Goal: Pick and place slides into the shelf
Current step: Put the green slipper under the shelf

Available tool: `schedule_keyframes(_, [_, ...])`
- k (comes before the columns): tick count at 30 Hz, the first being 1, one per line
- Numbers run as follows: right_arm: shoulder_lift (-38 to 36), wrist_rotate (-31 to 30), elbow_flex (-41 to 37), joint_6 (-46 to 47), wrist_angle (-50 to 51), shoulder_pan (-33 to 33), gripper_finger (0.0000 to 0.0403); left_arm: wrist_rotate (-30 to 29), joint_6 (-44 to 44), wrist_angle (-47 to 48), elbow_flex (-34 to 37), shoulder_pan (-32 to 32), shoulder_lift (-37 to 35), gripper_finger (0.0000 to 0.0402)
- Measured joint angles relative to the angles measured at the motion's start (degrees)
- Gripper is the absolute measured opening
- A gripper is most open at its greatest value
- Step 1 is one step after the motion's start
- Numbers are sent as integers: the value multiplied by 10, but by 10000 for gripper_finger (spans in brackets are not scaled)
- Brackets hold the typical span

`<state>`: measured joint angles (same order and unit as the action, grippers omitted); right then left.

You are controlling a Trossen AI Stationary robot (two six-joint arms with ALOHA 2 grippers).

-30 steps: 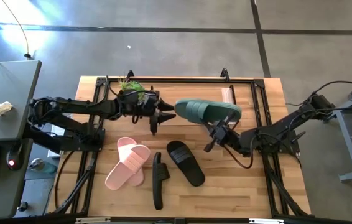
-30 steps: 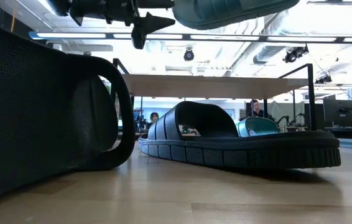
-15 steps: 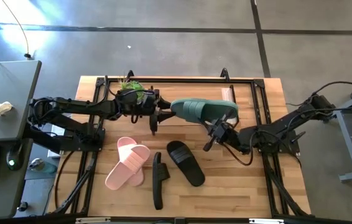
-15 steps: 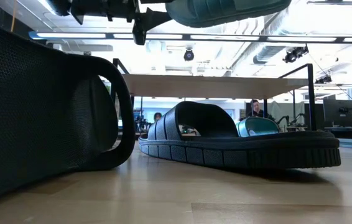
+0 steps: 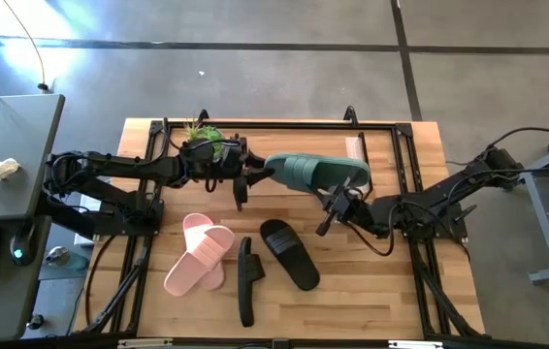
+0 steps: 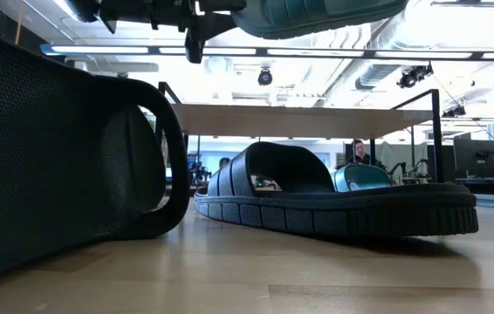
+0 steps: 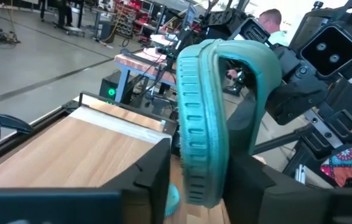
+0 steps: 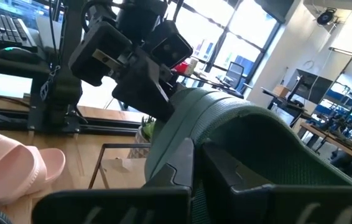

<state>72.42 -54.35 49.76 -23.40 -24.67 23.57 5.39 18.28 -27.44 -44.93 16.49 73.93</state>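
A sage green slide [image 5: 318,173] hangs in the air over the far half of the table, between my two grippers. My right gripper [image 5: 336,202] is shut on it from the near right. My left gripper [image 5: 248,179] is closing, and its fingers stand on either side of the slide's left end [image 7: 198,168]; I cannot tell whether they touch it. The second green slide [image 6: 365,177] shows beneath the shelf plank [image 6: 299,120]. Two pink slides [image 5: 202,254] lie stacked at near left. One black slide [image 5: 289,254] lies flat on its sole, the other [image 5: 246,281] stands on its long edge. My right gripper holds the green slide by its near long side, where the strap [image 8: 244,134] rises from the sole. One finger [image 8: 173,168] lies outside and the other seems to reach under the strap. It comes slanting up from the near right. The slide is lifted clear.
A green plant [image 5: 205,136] stands at the far left of the table behind my left arm. Black frame rails [image 5: 284,124] run along the far edge and sides. A grey desk [image 5: 13,145] adjoins on the left. People sit in the room beyond.
My right gripper has carried the green slide a little toward the table's left, so its left end now sits between the closing fingers of my left gripper. The slides on the table have not moved.
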Motion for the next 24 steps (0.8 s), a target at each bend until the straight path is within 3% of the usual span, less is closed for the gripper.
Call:
schedule_keyframes(6, [0,2,0,-11,2,1,6,0,0,0,0,0,0,28])
schedule_keyframes(16, [0,-1,0,-25,27,15,87,0,17,2,0,0,0,42])
schedule_keyframes(20, [0,-41,0,-72,27,44,135,4,17,3,0,0,0,25])
schedule_keyframes(24, [0,-121,0,-126,26,88,178,18,21,7,0,0,-2,25])
